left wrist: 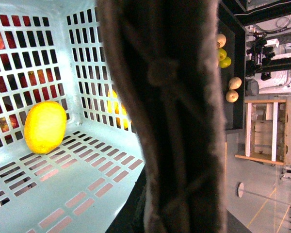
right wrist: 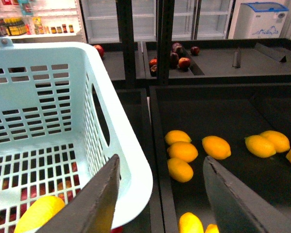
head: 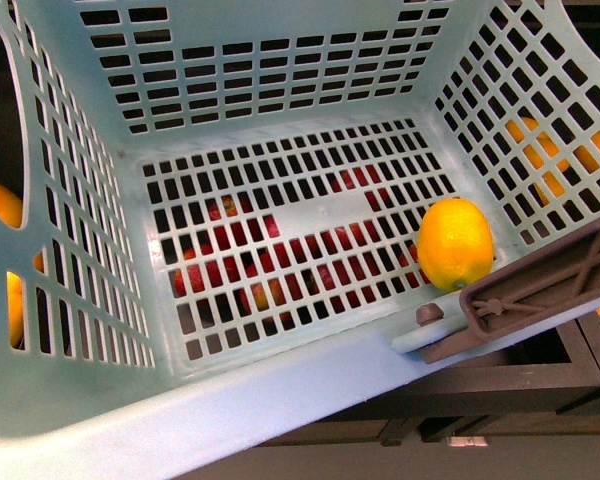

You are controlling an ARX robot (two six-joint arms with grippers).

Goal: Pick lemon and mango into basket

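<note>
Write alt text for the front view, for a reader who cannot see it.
A small yellow oval lemon lies on the slotted floor of a light teal plastic basket, in the corner by a brown gripper finger. Red fruit shows through the floor slots, and yellow fruit outside through the walls.

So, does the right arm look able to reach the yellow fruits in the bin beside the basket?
Probably yes: the open right gripper hovers near that bin, with nothing between it and the yellow fruits.
</note>
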